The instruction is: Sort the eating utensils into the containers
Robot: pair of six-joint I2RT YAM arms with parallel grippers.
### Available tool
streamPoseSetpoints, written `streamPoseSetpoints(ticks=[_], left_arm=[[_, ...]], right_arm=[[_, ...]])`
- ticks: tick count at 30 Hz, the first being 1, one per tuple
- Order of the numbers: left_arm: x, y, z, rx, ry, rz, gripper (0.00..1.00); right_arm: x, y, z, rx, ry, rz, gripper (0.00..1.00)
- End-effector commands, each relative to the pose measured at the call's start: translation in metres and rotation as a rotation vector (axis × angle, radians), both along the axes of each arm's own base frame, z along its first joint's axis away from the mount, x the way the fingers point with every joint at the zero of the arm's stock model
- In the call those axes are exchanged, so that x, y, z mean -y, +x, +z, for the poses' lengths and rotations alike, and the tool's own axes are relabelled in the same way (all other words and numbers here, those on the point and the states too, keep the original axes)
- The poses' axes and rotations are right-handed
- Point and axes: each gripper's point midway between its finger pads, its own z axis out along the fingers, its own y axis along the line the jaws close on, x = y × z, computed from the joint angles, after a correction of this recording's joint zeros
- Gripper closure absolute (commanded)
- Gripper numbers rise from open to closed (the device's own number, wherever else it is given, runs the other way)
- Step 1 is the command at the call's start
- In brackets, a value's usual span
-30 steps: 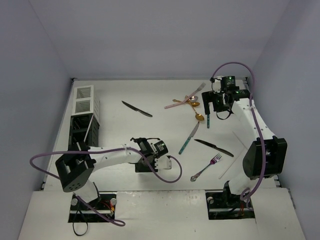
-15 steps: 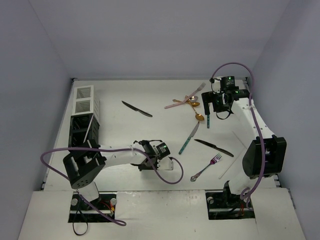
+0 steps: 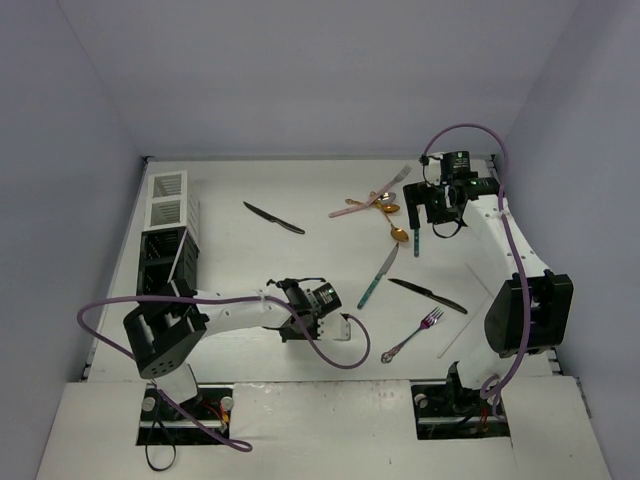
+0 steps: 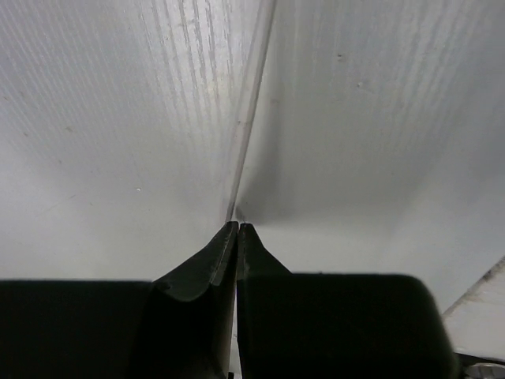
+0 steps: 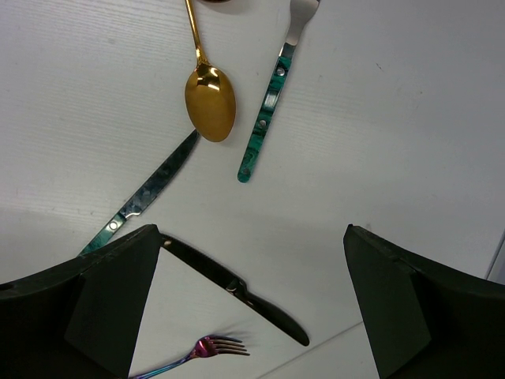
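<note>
Pinching the near end of a thin white chopstick with the left gripper, low on the table at its near middle. Fingers pressed flat together, with only the stick running in between the tips and the rest of it lying away across the white surface. Hard to tell from the wrist view how firmly it is caught, being so thin.

Holding the right gripper spread wide and empty above the far right scatter: a gold spoon, a teal-handled fork, a teal-handled knife, a black knife and a pink fork nearer in. Leaving a second black knife alone at far centre.

Reads as the pick-up step for one chopstick, early in the sort, with most of the cutlery out on the table. Cannot tell what already stands in the black caddy or the white caddy, one behind the other along the left edge, white one farther.

Next, probably: open the left gripper and close it again, then lift slowly, since a stick gripped by one end may swivel or slip. Swing left to a caddy, tip the stick upright over one slot, clear the wall, then let go
</note>
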Motion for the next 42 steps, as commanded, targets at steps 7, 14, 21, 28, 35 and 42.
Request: streamPoseSetpoints(ticks=[7, 14, 21, 28, 35, 42], left_arm=[[0.018, 0.007, 0.075, 0.048, -0.176, 0.033, 1.00], [0.007, 0.011, 0.057, 0.020, -0.104, 0.059, 0.42], [0.013, 0.016, 0.042, -0.059, -0.102, 0.060, 0.40], [0.019, 0.008, 0.022, -0.166, -0.123, 0.052, 0.40], [0.017, 0.013, 0.002, -0.145, -0.104, 0.068, 0.45], [0.016, 0.025, -0.014, -0.081, -0.094, 0.118, 0.63]], right_arm=[[-0.003, 0.011, 0.015, 0.040, -0.003, 0.014, 0.00], [-0.005, 0.010, 0.012, 0.032, -0.007, 0.022, 0.00], [-0.004, 0.009, 0.009, 0.022, -0.010, 0.024, 0.00], [-0.005, 0.009, 0.006, 0.014, -0.016, 0.031, 0.00], [-0.006, 0.009, 0.004, 0.008, -0.015, 0.036, 0.00], [-0.006, 0.008, 0.003, 0.006, -0.020, 0.039, 0.00]])
